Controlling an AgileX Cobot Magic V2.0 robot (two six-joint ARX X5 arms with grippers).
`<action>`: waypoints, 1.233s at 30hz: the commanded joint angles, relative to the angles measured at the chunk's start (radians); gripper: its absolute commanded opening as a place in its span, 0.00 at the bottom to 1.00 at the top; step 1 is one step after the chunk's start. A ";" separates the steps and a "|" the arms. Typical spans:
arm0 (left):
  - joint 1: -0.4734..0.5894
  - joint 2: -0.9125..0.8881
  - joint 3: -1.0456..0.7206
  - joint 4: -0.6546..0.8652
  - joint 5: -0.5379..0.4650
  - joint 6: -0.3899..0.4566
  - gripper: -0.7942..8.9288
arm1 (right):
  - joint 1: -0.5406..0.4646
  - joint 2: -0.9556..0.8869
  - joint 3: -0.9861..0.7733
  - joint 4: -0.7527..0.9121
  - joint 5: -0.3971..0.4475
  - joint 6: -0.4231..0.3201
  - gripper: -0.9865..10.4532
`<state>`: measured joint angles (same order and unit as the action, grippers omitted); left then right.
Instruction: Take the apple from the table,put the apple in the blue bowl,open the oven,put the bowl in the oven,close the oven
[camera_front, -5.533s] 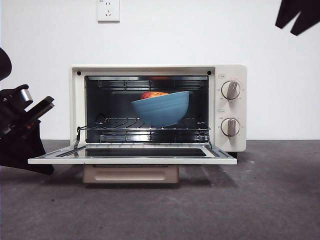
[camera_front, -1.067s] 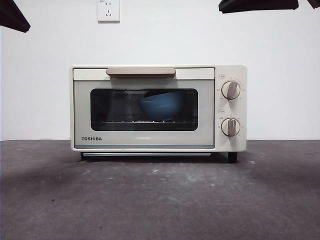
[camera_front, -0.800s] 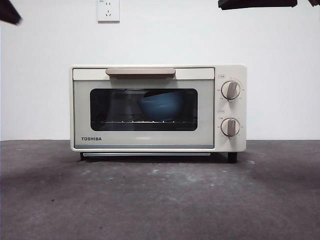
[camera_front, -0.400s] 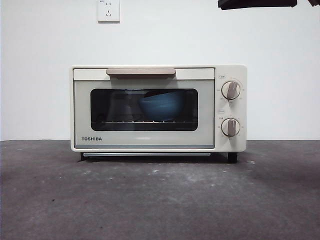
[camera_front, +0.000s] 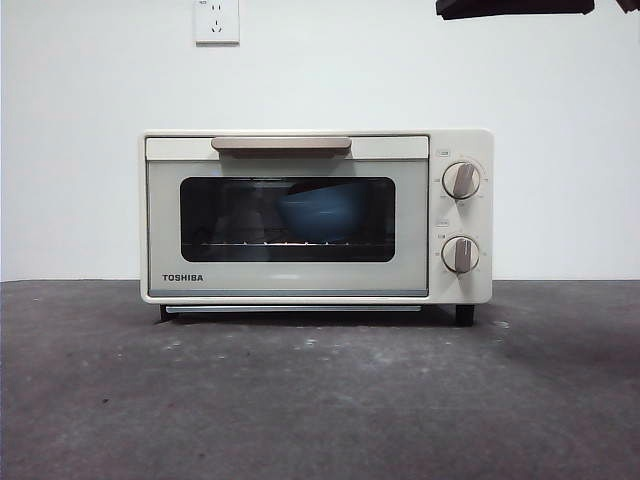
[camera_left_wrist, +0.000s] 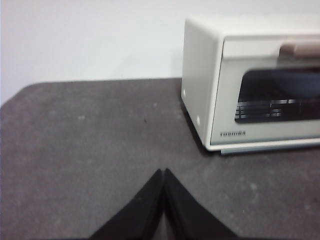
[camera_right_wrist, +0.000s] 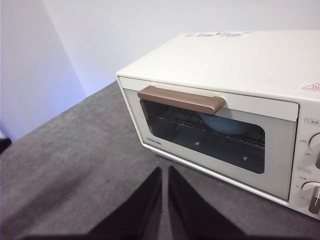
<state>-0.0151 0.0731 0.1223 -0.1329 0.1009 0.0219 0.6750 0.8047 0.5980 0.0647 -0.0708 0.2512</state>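
Table (camera_front: 320, 400) stretches dark and scuffed in front of us, with nothing lying on it that we can see. Starting at the left, our left gripper (camera_left_wrist: 163, 172) hangs over the bare surface, well off the oven's side, its jaws pressed together and holding nothing. In the middle stands the oven (camera_front: 317, 215), its door up and flush, the beige bar handle (camera_front: 281, 144) running along the top edge. Through the dark glass we make out the blue bowl (camera_front: 320, 212) sitting on the wire rack, toward the right half of the window. The apple should be inside it, but the tinted glass hides it and we cannot confirm that. Further right, our right gripper (camera_right_wrist: 164, 172) hovers in front of the door, jaws nearly touching, with only a thin slit between them, and empty; only a black tip shows at the top right corner of the front view.

We judge the task finished. Were the door to be worked again, the handle is the place to grip: stiff, easy to hook. The bowl looks rigid and smooth, best taken by its rim, and the loose apple would roll inside it
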 joint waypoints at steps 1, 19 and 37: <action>0.003 -0.032 -0.034 0.013 -0.005 0.015 0.09 | 0.009 0.003 0.004 0.010 0.004 0.000 0.09; 0.003 -0.070 -0.115 -0.045 -0.004 -0.015 0.09 | 0.009 0.003 0.004 0.010 0.004 0.000 0.09; 0.003 -0.070 -0.115 -0.045 -0.004 -0.015 0.09 | 0.009 0.003 0.004 0.009 0.004 -0.002 0.09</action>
<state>-0.0151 0.0048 0.0307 -0.1749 0.0994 0.0116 0.6750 0.8047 0.5980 0.0647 -0.0704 0.2512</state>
